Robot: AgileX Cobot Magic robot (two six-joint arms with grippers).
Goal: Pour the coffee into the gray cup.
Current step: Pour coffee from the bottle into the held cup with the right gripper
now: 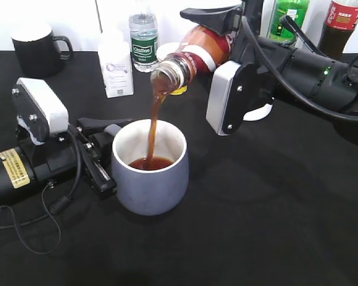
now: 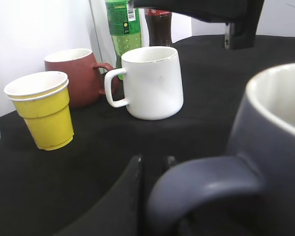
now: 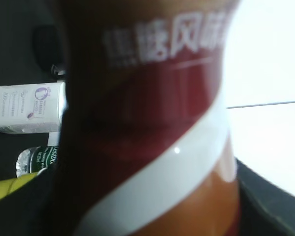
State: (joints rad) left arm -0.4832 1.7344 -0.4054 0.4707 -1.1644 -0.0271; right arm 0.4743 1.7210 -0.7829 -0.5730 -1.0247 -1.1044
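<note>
Gray cup: the rounded gray ceramic cup [image 1: 150, 168] is held upright above the black surface [image 1: 274, 226], partly filled with brown coffee.
Stream: falls from the bottle mouth straight into the cup's opening.
Coffee bottle: the clear plastic bottle with a red and white label [image 1: 194, 53], long axis tilted mouth-down to the left, above the cup's rim.
Right gripper [image 1: 218, 33]: clenched around the bottle body.
Left gripper [image 1: 98, 149]: clamped on the cup's handle [image 2: 201, 184].
Next: judged, keep the mouth over the opening.
</note>
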